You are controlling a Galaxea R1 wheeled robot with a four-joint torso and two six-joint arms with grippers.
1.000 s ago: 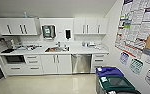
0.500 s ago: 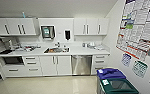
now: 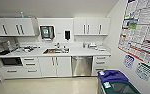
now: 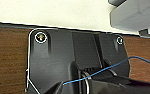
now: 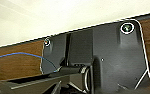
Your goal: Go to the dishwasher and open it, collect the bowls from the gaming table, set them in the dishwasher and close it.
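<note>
One dishwasher (image 3: 82,66) (door closed) sits under the counter (image 3: 78,52), just right of the sink (image 3: 56,51). Two bins stand right of the dishwasher: one purple-lidded (image 3: 112,75), one green-rimmed (image 3: 119,88). Whether either end effector is apart or together, I cannot tell.

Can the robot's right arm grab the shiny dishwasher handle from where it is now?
Probably not yet. The dishwasher sits shut under the counter across a stretch of floor, and no arm reaches toward it in the head view. Nothing blocks the path.

Brushed stainless-steel dishwasher (image 3: 82,66) amid smooth white cabinets (image 3: 55,66)
</note>
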